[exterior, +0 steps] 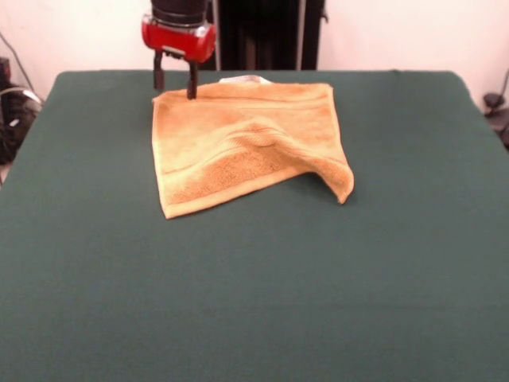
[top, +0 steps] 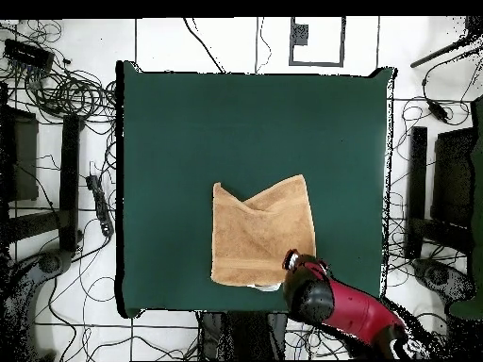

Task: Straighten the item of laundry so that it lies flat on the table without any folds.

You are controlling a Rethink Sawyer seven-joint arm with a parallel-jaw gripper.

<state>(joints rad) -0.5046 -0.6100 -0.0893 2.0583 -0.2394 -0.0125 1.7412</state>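
Gripper (exterior: 175, 87) at the towel's far left corner in the front view, red housing above, two dark fingers (exterior: 192, 83) pointing straight down. Fingers stand apart with a clear gap between them. One fingertip hovers a little above the towel's (exterior: 238, 147) corner edge; the other sits just off the cloth over bare table (exterior: 254, 302). Nothing pinched between them as far as can be seen; the tip isn't pressing the cloth.

Overhead view: gripper (top: 291, 258) and red arm come in over the towel's (top: 259, 236) corner nearest the robot's side, arm covering that corner.

Towel is golden-orange terry, lying towards the robot's side of the table, roughly centred side to side. Not flat: in the front view the near right corner is folded and lifted, curling up off the felt with a shadow under it. A ridge runs across the middle near the woven band. The overhead view shows the edge far from the robot as a V-shaped notch, two points with a dip between. A bit of white shows at the towel's edge next to the gripper in both views; what it is, can't tell.

Table (top: 255, 123) is dark green, much bigger than the towel.
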